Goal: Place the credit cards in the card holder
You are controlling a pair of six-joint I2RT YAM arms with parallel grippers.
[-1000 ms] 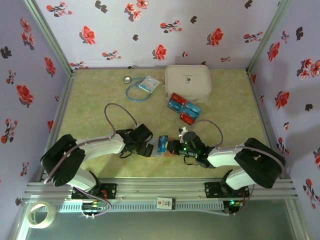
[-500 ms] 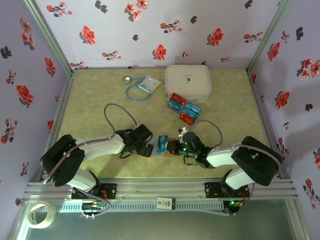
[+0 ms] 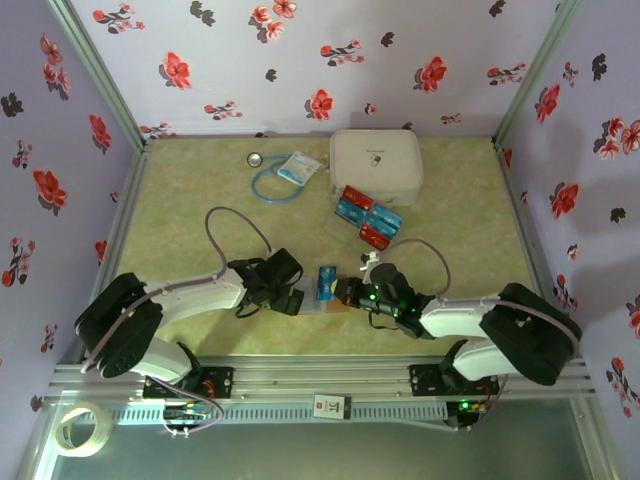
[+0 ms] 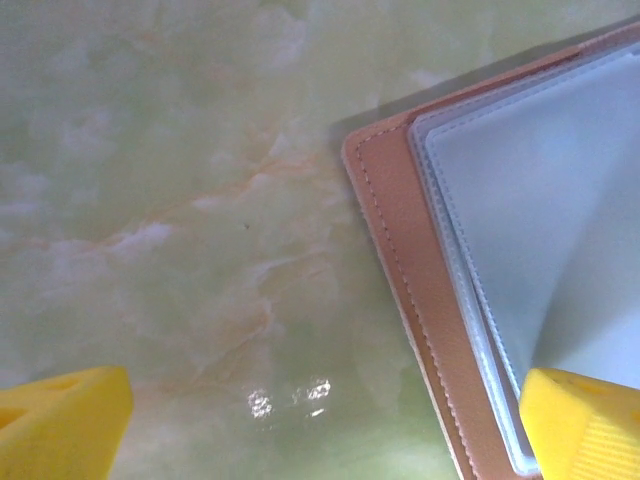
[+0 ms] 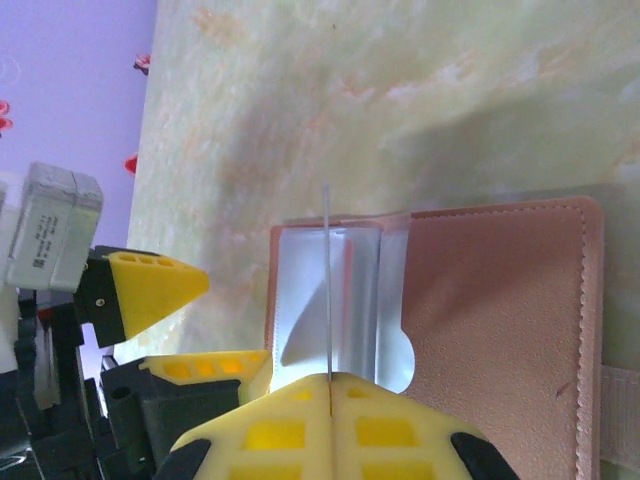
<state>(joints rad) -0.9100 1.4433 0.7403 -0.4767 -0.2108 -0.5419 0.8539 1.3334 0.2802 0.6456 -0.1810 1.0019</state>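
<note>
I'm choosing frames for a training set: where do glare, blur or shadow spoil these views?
Left wrist: a small glare spot on the table, yellow fingers soft, the holder with milky sleeves. Right wrist: the right gripper, shut on a card, blurred up close, with a broad shadow on the table above the holder. Top: evenly lit.

Card holder [image 5: 500, 320] lies between left pincer [image 3: 292, 298] and right pincer [image 3: 345, 292], credit cards [image 3: 367, 217] behind.

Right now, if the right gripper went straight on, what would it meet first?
Probably the clear sleeves of the card holder: the right gripper, shut on a credit card, points at them. Beyond stands the left gripper; depth is unclear.
</note>
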